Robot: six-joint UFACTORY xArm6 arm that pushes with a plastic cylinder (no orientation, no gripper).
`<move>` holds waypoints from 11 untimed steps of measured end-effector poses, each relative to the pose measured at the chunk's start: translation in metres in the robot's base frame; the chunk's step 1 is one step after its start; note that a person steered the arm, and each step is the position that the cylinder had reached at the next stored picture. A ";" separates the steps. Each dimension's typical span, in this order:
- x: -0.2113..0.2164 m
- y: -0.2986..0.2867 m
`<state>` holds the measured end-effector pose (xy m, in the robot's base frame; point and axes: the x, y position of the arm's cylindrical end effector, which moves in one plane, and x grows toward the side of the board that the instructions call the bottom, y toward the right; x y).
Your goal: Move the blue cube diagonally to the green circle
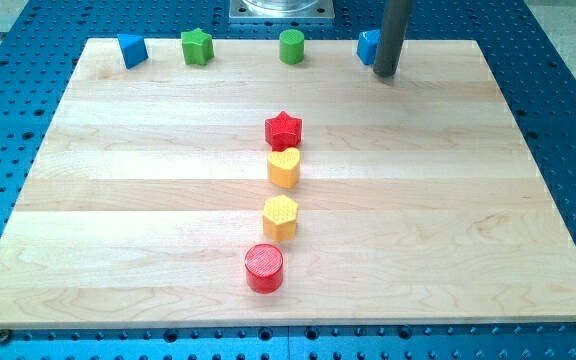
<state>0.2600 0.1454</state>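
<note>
The blue cube (pixel 368 45) sits at the board's top edge, right of centre, partly hidden behind my rod. My tip (pixel 384 73) rests on the board touching or just off the cube's right and lower side. The green circle (pixel 291 47), a short green cylinder, stands at the top edge to the cube's left, a block-width or two away.
A green star (pixel 197 47) and a blue triangular block (pixel 132 50) sit at the top left. Down the middle run a red star (pixel 284 129), a yellow heart (pixel 284 168), a yellow hexagon (pixel 280 216) and a red cylinder (pixel 264 267). The wooden board (pixel 468 200) lies on a blue perforated table.
</note>
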 end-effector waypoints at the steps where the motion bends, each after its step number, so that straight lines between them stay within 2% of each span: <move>1: 0.000 0.000; 2: 0.000 0.015; 3: -0.003 0.065; 4: -0.041 0.065; 6: -0.068 0.057; 7: -0.055 -0.002; 9: 0.041 -0.100; 10: 0.028 -0.052; 11: -0.009 -0.047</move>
